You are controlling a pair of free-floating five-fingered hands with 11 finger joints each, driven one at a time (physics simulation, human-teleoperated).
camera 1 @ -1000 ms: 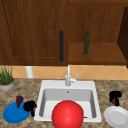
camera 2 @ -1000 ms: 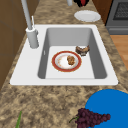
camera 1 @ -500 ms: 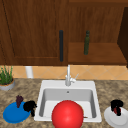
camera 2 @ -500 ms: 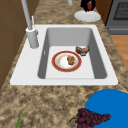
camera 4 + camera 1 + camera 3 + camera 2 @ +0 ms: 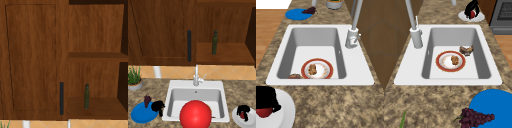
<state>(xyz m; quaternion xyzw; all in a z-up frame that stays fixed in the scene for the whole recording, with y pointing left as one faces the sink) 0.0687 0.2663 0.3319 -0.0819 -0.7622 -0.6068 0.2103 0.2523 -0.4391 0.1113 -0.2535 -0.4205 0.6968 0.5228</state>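
Note:
My right hand rests on the white plate on the counter right of the sink, fingers curled round a small red fruit. The left side view shows this hand arched over the fruit, and in the right side view the hand covers the fruit's top. Beside the sink's left rim hangs my left hand, relaxed and holding nothing, at the edge of the blue plate that carries dark grapes.
In the sink lie a red-rimmed plate with food and a brown pastry. A big red ball hides the basin's front. The faucet, a potted plant, a closed cabinet door and a green bottle stand behind.
My right hand has carried the red fruit down from above the white plate and set it onto the plate. The left hand has not moved.

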